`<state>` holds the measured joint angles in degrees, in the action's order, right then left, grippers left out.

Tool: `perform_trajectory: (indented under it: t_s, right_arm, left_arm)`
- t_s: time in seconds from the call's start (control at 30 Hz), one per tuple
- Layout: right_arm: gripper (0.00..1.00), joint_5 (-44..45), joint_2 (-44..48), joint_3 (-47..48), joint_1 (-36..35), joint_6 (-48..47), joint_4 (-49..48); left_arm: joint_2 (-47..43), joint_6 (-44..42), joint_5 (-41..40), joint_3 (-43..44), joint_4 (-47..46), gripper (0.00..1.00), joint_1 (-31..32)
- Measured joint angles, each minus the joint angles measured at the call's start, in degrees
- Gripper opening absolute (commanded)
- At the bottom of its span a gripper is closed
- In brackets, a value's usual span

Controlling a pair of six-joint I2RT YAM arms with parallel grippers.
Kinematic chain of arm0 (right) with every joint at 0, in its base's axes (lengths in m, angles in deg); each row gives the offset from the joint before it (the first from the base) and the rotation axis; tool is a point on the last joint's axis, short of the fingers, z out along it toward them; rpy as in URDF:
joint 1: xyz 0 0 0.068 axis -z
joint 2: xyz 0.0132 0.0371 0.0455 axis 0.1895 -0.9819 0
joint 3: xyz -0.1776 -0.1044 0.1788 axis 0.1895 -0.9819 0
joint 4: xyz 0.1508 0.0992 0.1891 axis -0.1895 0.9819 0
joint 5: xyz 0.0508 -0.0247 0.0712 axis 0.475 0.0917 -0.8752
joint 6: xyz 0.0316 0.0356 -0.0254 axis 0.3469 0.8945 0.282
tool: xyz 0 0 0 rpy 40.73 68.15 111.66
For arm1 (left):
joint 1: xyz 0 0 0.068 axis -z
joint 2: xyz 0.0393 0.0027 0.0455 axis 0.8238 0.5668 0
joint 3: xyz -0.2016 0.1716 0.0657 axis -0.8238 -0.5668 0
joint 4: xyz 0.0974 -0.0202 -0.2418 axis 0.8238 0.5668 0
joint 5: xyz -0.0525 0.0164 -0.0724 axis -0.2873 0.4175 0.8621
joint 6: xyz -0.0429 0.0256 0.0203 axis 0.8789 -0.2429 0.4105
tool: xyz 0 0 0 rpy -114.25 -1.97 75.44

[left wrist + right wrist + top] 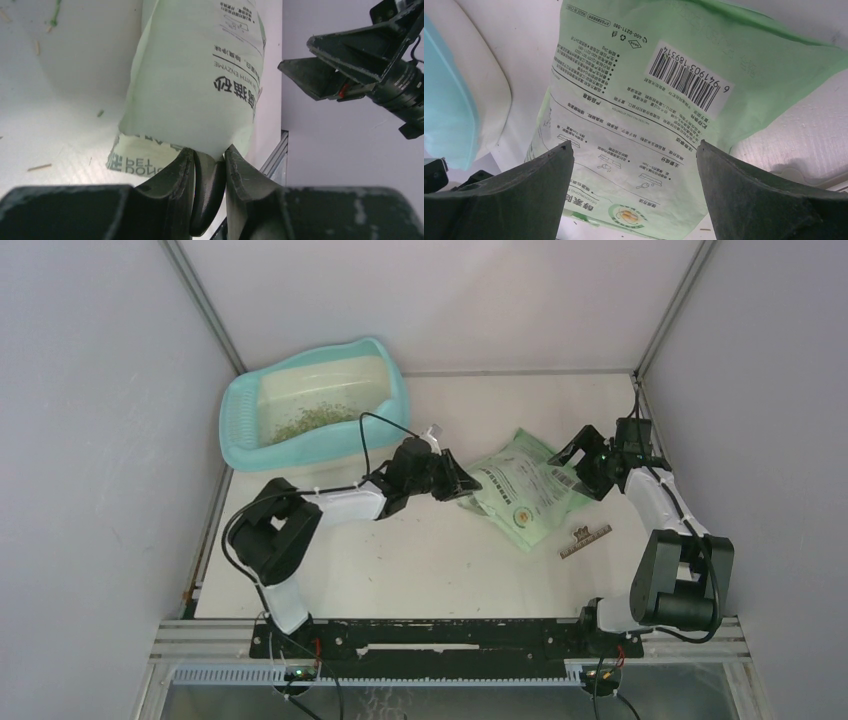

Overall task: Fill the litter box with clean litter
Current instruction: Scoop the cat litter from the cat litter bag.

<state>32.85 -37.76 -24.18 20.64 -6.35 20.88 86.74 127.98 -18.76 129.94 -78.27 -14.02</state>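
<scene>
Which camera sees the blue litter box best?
The top camera: it shows the whole litter box with litter inside. The right wrist catches only a turquoise edge; the left wrist shows none of it.

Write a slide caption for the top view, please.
The left claw pinches the handle of a scoop in the bag, the right claw open above it; the litter box holds a little litter.

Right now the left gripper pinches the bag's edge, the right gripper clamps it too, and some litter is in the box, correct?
No. The right gripper is open, jaws spread wide over the bag, as the right wrist view shows. The left gripper pinches a scoop's handle, not the bag's edge, and some litter is in the box.
</scene>
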Motion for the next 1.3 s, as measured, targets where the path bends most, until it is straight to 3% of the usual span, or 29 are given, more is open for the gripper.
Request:
perform_trajectory:
  t_s: [0.47, 0.73, 1.3]
  right_arm:
    - [0.98, -0.31, 1.31, 0.00, 0.44, -0.11, 0.90]
    - [0.98, -0.74, 3.23, -0.22, 0.44, -0.09, 1.01]
    - [0.98, -0.87, 6.91, -1.64, -0.44, -0.09, 2.67]
  left_arm:
    - [4.31, 4.87, 2.23, -2.58, -20.57, 0.16, -0.24]
    - [-2.99, 5.66, 4.39, -14.82, -25.73, 0.16, -0.66]
    - [-10.95, 13.42, 4.26, -42.29, -50.84, 0.16, -4.13]
